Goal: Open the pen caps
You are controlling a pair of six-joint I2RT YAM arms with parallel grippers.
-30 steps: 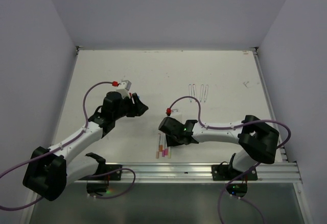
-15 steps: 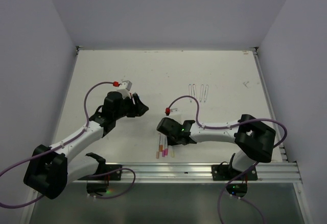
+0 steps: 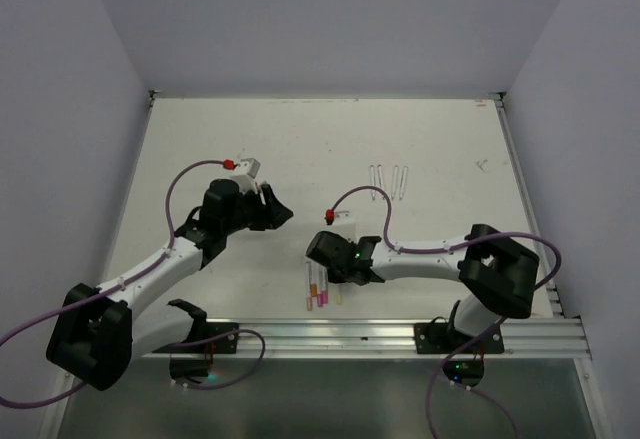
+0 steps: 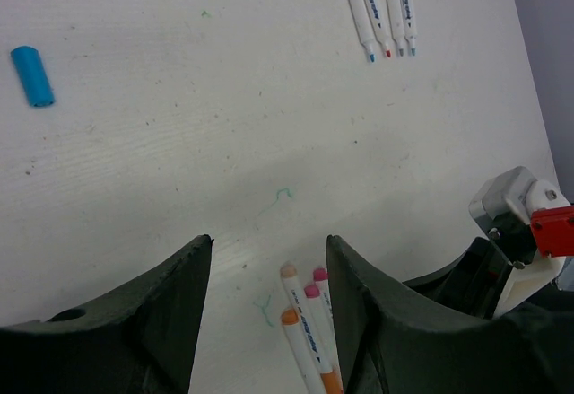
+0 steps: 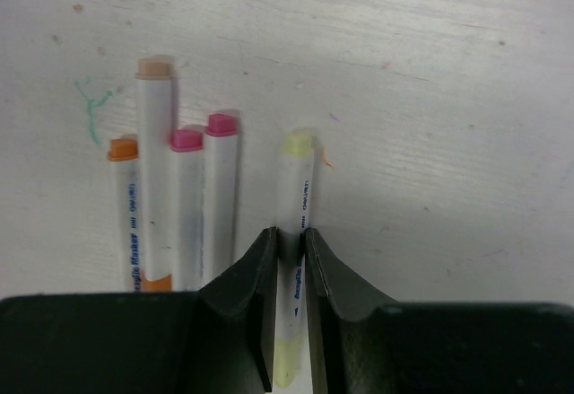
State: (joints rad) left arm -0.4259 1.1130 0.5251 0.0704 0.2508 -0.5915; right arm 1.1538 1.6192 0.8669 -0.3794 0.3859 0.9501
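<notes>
1. One slim white-barrelled marker pen with a pale yellow cap (image 5: 296, 192) is the one in play. I'd judge it light, rigid and smooth, so liable to slide or roll. Best to pinch it mid-barrel and leave the capped end free for a straight pull.
2. Looks: the pale yellow cap (image 5: 298, 143) is long, sits snug on the tip and shows lower down, by the fingers. A second, shorter yellow end, the tail plug, shows higher up.
3. Over to the right end effector (image 5: 289, 240): its jaws are narrowed onto that barrel, one finger on each side. The pen lies flat on the white counter (image 3: 450, 139).
4. Just beside it lie four more capped white pens (image 5: 175, 205) in a tight row, tipped orange, peach, pink and pink.
5. Next, the left end effector (image 4: 269, 243) hovers near that row, jaws apart with nothing between them.
6. Farther out there's a loose blue cap (image 4: 32, 75). Well apart from it, four white pens with bare coloured tips (image 4: 381, 8) lie side by side.
</notes>
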